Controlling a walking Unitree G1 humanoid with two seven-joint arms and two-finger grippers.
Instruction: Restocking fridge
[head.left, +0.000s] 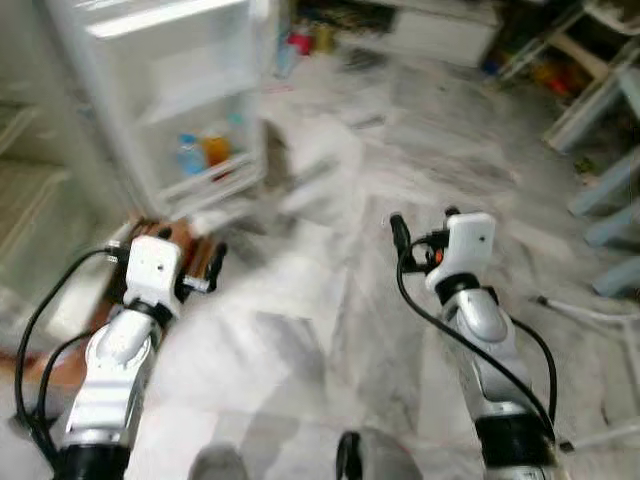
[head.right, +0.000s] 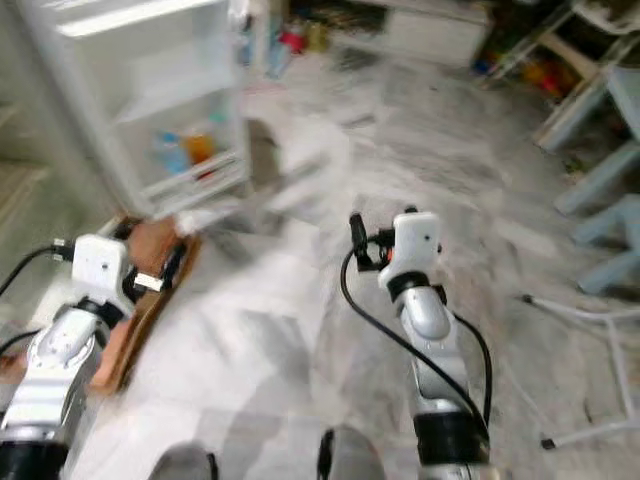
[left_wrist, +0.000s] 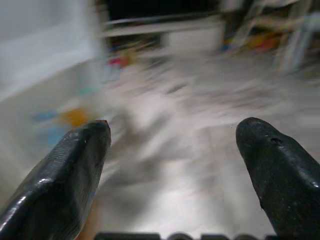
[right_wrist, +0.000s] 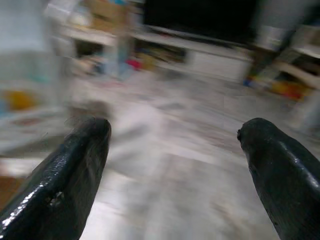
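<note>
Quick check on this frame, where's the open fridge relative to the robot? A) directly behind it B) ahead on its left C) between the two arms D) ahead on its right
B: the open fridge stands ahead on the robot's left, beyond the left tool; its door shelf holds blurred blue and orange items. The right tool is over bare marble floor.

Uneven indoor light, heavy motion blur throughout

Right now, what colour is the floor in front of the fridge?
Pale grey-white marble floor with darker veining, clearest in the left eye view.
</note>
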